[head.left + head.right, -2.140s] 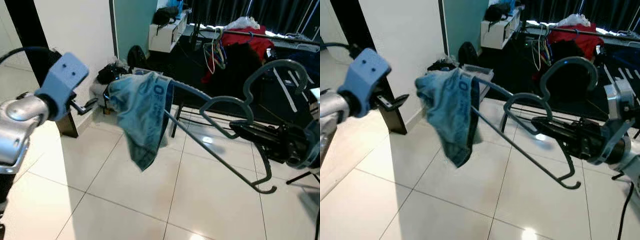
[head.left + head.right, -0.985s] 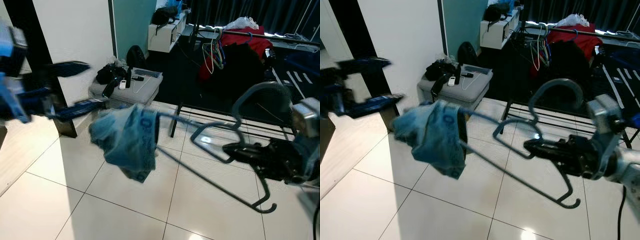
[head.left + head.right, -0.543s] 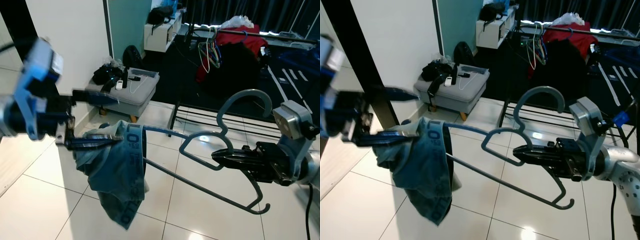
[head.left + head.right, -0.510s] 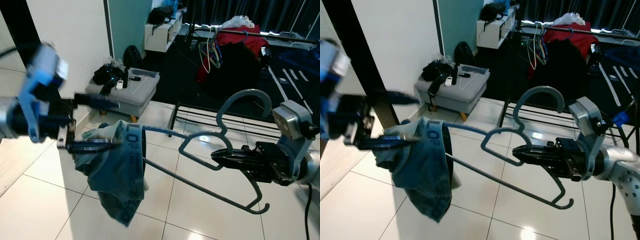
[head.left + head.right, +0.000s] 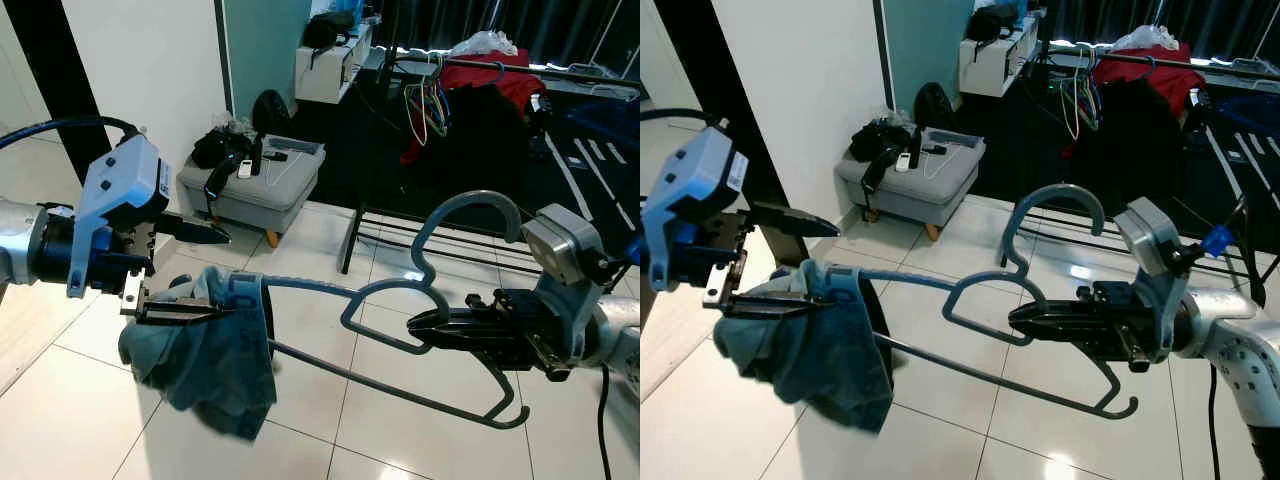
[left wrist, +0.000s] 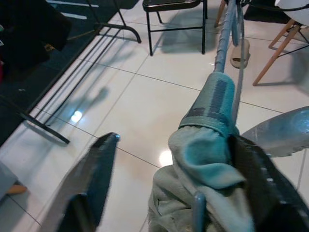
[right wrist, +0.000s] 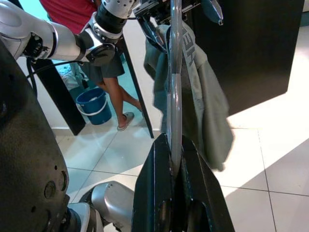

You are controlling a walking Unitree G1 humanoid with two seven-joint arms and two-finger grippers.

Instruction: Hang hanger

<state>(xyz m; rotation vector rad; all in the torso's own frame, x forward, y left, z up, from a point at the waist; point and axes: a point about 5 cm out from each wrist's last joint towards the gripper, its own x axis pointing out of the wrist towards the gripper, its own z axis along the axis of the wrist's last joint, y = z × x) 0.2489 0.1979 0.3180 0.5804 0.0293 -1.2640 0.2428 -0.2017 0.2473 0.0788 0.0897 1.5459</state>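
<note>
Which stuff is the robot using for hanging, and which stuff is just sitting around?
For the job: grey hanger, blue cloth on it, right hand holding the hanger, left hand at the cloth, clothes rail.

Just around: grey footstool, white shelf, red garment.

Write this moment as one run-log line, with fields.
right end effector: shut on hanger | left end effector: open at blue garment | clothes rack: ahead

Left arm reaches across from the left, its gripper (image 5: 190, 275) spread wide, upper finger raised, lower finger level. Right arm comes in from the right, wrist bent inward, its gripper (image 5: 1025, 320) pinched tight, fingers pointing left across the body.
</note>
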